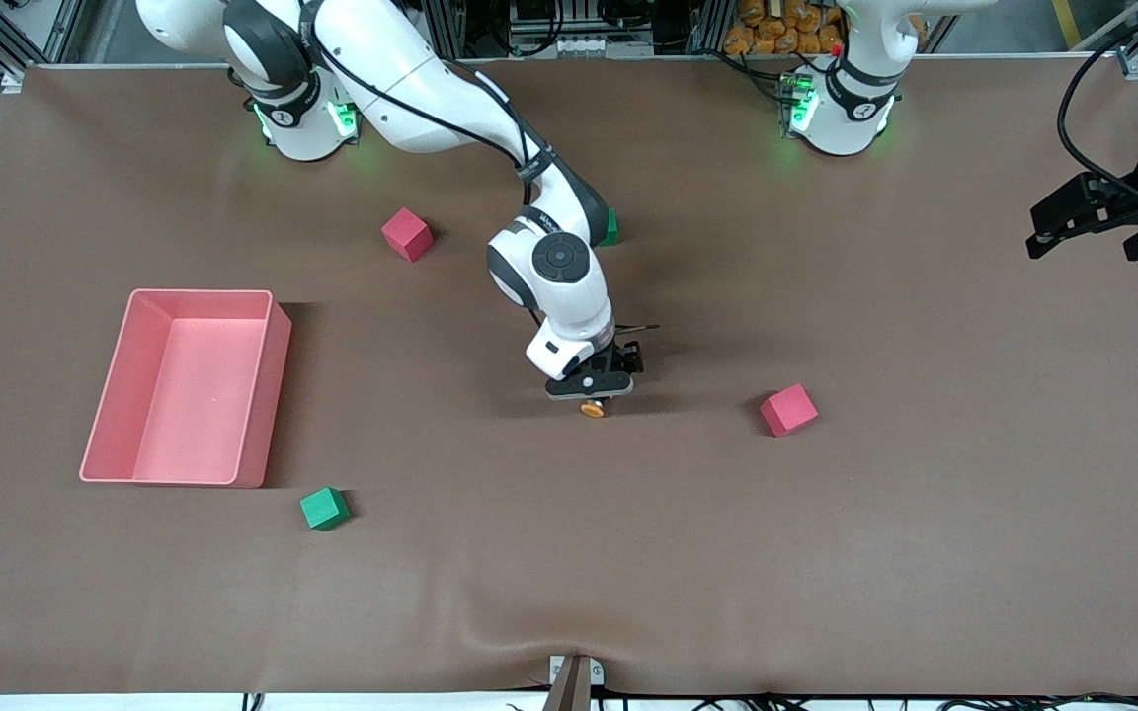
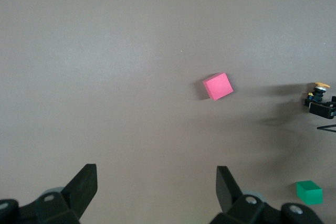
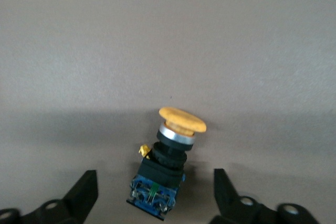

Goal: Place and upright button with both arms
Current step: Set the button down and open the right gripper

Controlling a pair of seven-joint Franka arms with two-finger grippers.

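Observation:
The button (image 1: 592,408) lies on its side on the brown table mat near the middle. In the right wrist view the button (image 3: 169,156) shows an orange cap, a black body and a blue base. My right gripper (image 1: 591,393) is low over it and open. In the right wrist view the right gripper (image 3: 155,182) has its fingers wide apart on either side of the button's base, not touching it. My left gripper (image 1: 1088,242) waits open and empty in the air over the left arm's end of the table. The left wrist view shows the left gripper (image 2: 156,174) and, small, the button (image 2: 321,85).
A pink bin (image 1: 268,395) stands toward the right arm's end. One red cube (image 1: 407,234) lies near the right arm's base; another red cube (image 1: 788,410) (image 2: 218,86) lies beside the button toward the left arm's end. One green cube (image 1: 324,509) (image 2: 308,192) lies nearer the camera; another green cube (image 1: 609,227) is half hidden by the right arm.

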